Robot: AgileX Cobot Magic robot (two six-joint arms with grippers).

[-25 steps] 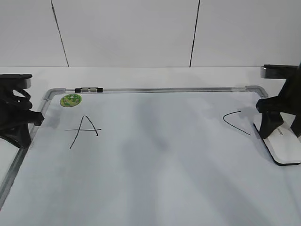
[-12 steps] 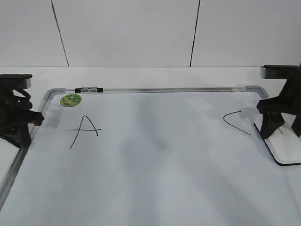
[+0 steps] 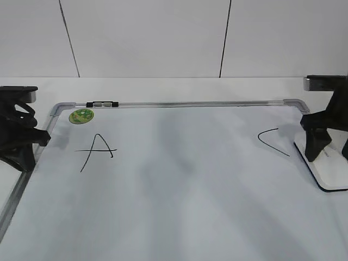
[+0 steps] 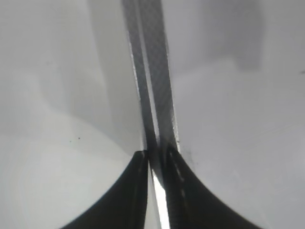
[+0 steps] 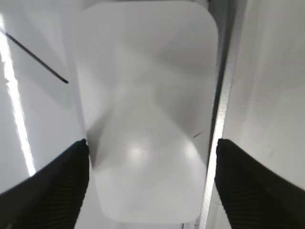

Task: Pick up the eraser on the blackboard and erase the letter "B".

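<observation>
on the blackboard [image 3: 179, 179], the right gripper [image 5: 150, 155] points down, jaws spread astride the eraser [image 5: 147, 105], left gripper [image 4: 155, 157] clenched.

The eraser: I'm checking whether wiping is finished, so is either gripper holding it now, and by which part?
The eraser is not held. The right gripper is open, its fingers apart on either side of the eraser lying on the blackboard. The left gripper is shut on the blackboard's frame.

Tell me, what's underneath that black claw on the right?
The white eraser lies flat on the blackboard, between the right gripper's spread fingers. Its underside is hidden.
</observation>
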